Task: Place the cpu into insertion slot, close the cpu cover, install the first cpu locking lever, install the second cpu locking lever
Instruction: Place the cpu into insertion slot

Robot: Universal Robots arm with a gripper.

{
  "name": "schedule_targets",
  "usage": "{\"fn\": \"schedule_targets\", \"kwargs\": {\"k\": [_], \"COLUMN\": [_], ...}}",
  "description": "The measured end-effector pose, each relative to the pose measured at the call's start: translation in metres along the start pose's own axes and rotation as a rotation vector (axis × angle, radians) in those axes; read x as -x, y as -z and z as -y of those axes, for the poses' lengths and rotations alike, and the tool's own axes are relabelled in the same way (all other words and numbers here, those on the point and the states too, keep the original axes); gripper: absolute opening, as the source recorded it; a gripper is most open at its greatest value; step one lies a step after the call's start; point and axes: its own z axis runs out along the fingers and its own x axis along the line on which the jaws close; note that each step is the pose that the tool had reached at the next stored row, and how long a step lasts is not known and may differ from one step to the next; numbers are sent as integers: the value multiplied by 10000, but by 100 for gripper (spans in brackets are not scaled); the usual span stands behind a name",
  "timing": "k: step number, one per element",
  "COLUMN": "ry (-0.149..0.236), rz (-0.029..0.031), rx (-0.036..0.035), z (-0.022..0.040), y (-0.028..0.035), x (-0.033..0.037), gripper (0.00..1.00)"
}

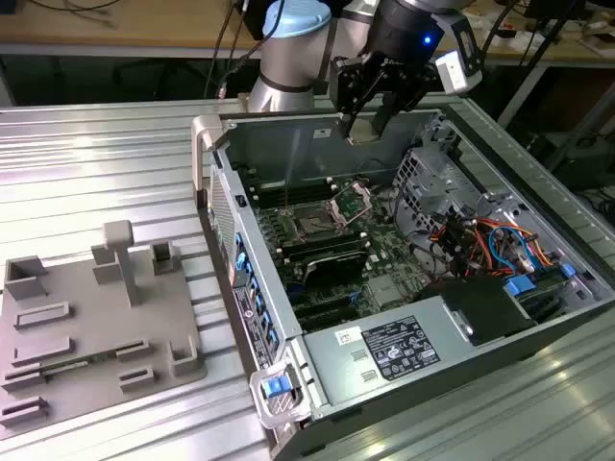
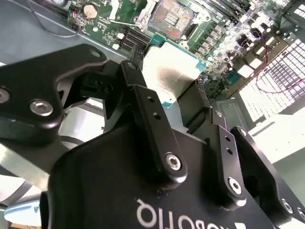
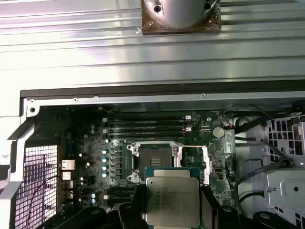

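Black robot gripper (image 1: pixel 368 123) is clamping the cpu (image 3: pixel 171 200), a small flat square chip with a dull silver-grey metal top, its fingers (image 2: pixel 143 95) pressing in on two opposite edges and holding it face up and roughly level; it is hanging high inside the open grey metal computer case (image 1: pixel 288 121), well apart from the green circuit board (image 1: pixel 389 252) beneath; on that board the insertion slot (image 3: pixel 155 160), a square dark socket with a silvery rim, is lying bare and waiting, and the cpu cover (image 1: pixel 351 200), a square silvery frame with a window through its middle, is standing swung up just beside it; the long black memory slots (image 3: pixel 147 128) are running alongside the socket; placing well, by my judgement, is asking for the chip to be squared to the socket's edges, kept flat, brought straight down without sliding across the contacts, and kept off the raised cover; the chip's near edge is being cut off in the first wrist view, the pads' contact with its rim is hiding behind the fingers in both wrist views, any corner marking for orientation is proving too small to tell, and the locking levers are hard to pick out among the metalwork.
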Motion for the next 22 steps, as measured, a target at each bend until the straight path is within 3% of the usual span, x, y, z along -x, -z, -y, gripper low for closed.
{"fn": "schedule_targets", "kwargs": {"k": [4,12,16,22], "ry": [-71,-1418,-1571,-1581], "rz": [6,126,142,142], "rx": [1,27,32,31], "z": [0,2,3,3], "y": [0,-17,-21,-20], "x": [0,-5,-48,-52], "gripper": [54,54,54,54]}}
